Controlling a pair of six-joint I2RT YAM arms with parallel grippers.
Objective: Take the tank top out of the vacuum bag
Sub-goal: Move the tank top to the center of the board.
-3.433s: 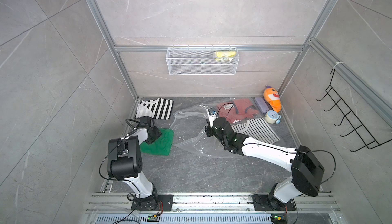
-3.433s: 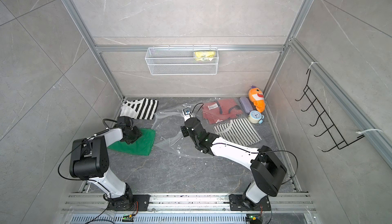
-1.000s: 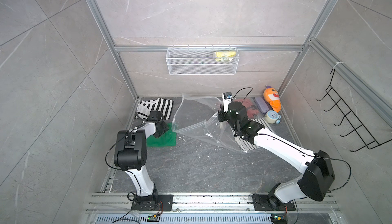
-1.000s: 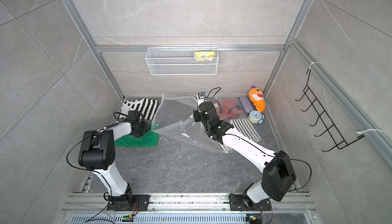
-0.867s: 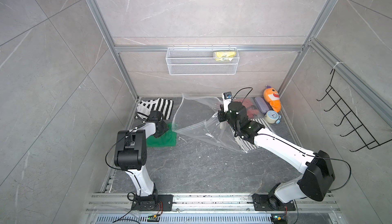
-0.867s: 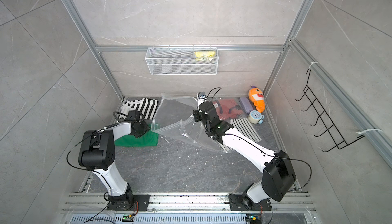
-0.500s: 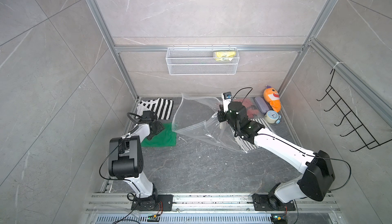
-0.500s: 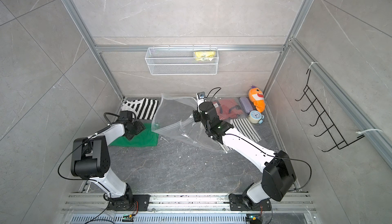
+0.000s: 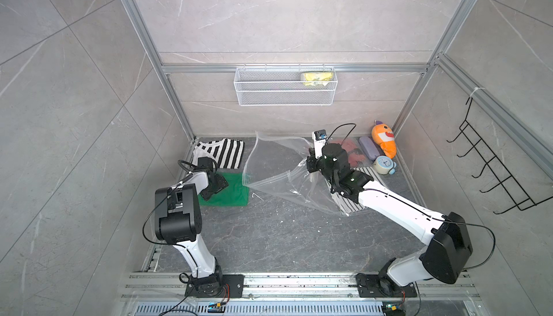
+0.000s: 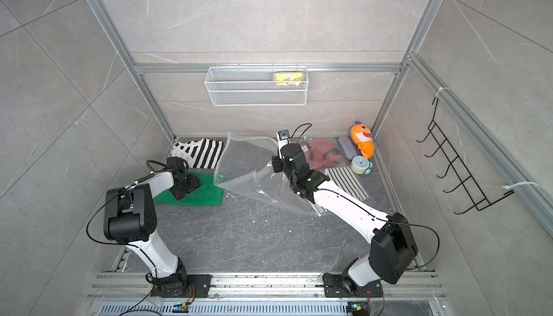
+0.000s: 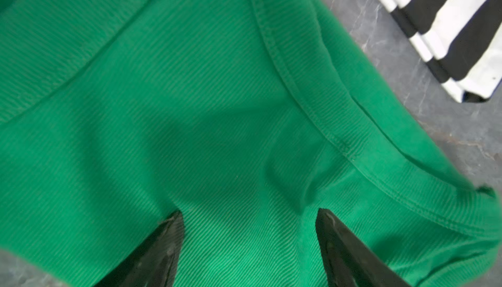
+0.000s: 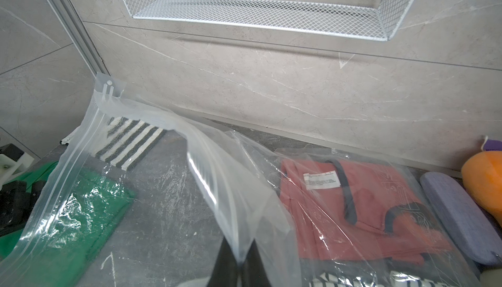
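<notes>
My left hand (image 11: 248,228) hangs spread wide over the green tank top (image 9: 235,191), gripping nothing. The top lies flat on the tabletop (image 9: 269,239), just beside the striped shirt (image 9: 221,153). My right hand (image 12: 239,264) is pinched shut on the vacuum bag (image 9: 278,162), holding it up. My worry: the bag's mouth corner overlaps the top's edge, so lowering the bag could drape film over the garment. That slick film could also slip from the pinch.

Grey veined tile walls (image 9: 284,15); dark stone floor (image 9: 269,233); white mesh basket (image 9: 269,97) on back wall; black hook rack (image 9: 495,165) right.
</notes>
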